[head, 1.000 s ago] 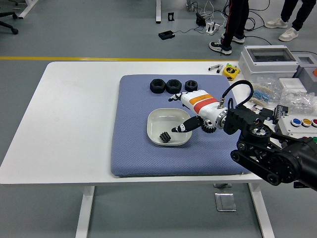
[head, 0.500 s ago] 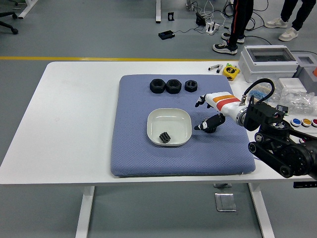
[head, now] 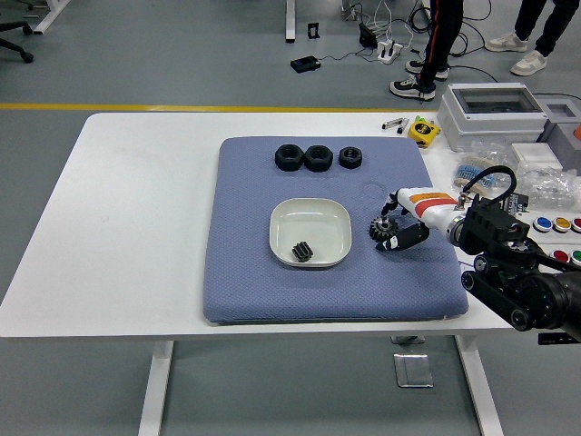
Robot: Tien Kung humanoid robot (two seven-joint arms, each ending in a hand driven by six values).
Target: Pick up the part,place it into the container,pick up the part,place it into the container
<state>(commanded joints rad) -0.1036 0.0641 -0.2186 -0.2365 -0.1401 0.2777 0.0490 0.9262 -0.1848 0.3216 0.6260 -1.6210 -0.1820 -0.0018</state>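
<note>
One gear [head: 303,252]: inside white bowl [head: 310,209], mat [head: 254,282] centre.
Second gear [head: 382,227]: on mat, touching right hand [head: 406,221].
Fingers: closing around second gear.

This is looking like a robotics lab or workshop floor. A white table [head: 136,227] is standing on grey industrial flooring crossed by a yellow line [head: 136,107] in the upper left. Cables and a power strip [head: 390,50] are lying loose on the floor at top centre. At the right edge, a grey plastic enclosure [head: 490,109], a panel of coloured push-buttons [head: 554,224] and bagged components [head: 558,186] are crowding the tabletop.
</note>
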